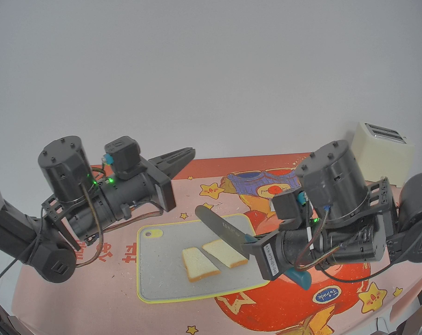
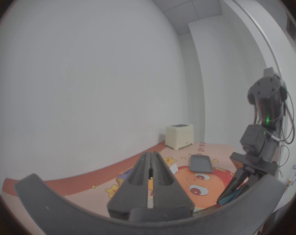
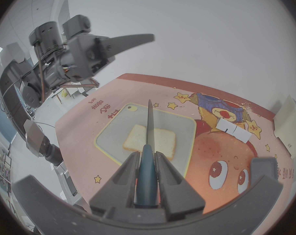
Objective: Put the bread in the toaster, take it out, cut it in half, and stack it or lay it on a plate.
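Two bread halves (image 1: 199,264) (image 1: 226,253) lie side by side on the grey, yellow-edged cutting board (image 1: 162,257). My right gripper (image 3: 146,154) is shut on the teal handle of a knife (image 3: 150,124). The grey blade (image 1: 220,229) hangs over the cut between the halves, a little above the board. In the right wrist view the blade splits the bread (image 3: 134,141) down its middle. My left gripper (image 1: 185,155) is shut and holds nothing, raised above the table's far left, well off the board. The cream toaster (image 1: 383,152) stands at the far right corner.
A dark grey rectangular plate (image 2: 201,163) lies on the cartoon table mat to the right of the board, in front of the toaster (image 2: 179,136). Small white paper pieces (image 3: 234,129) lie on the mat near the far edge. A white wall rises behind the table.
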Controlling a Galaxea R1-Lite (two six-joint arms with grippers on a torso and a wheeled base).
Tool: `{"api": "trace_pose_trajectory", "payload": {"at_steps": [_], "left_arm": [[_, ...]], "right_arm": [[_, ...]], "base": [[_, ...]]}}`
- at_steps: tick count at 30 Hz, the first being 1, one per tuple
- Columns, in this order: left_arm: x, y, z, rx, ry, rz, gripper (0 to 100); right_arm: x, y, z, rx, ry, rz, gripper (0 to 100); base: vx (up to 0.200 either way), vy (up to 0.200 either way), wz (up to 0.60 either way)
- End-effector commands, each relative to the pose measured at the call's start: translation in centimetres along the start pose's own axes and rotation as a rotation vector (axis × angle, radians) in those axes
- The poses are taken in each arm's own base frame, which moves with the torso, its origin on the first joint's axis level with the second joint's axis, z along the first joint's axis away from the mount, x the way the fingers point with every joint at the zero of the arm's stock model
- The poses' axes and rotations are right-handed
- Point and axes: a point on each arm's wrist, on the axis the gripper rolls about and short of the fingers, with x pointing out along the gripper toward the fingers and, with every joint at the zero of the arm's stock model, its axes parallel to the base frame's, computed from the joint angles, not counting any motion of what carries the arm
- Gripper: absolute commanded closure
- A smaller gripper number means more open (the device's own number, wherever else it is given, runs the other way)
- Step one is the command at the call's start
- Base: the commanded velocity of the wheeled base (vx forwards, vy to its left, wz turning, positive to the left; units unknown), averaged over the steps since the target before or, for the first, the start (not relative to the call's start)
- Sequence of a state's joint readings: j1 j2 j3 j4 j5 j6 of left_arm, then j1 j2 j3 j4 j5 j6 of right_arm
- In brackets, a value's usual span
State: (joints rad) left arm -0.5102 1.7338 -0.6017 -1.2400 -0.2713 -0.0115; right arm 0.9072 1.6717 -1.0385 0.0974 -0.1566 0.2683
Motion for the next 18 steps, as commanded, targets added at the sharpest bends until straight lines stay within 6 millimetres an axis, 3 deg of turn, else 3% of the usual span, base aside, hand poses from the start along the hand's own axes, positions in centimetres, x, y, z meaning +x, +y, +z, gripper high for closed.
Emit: {"api": "trace_pose_trajectory", "payload": {"at_steps": [1, 4, 11, 18], "left_arm": [[-4.5, -0.6, 1.9, 0.022, -0.056, 0.029, 100], [-5.8, -0.8, 1.6, 0.017, -0.039, 0.055, 100], [-6.8, 0.0, 2.1, 0.029, -0.059, 0.105, 100], [-9.3, -0.9, 1.8, 0.017, -0.046, 0.11, 100]], "right_arm": [[-3.8, -2.7, 0.3, 0.088, -0.098, -0.058, 100], [-4.2, -4.4, 0.2, 0.178, -0.133, -0.121, 100], [-3.1, -8.0, -1.0, 0.294, -0.228, -0.295, 100], [-1.9, -9.6, -2.8, 0.344, -0.278, -0.367, 100]], "base": [[0.0, 0.0, 0.0], [0.0, 0.0, 0.0], [0.0, 0.0, 0.0], [0.0, 0.0, 0.0]]}}
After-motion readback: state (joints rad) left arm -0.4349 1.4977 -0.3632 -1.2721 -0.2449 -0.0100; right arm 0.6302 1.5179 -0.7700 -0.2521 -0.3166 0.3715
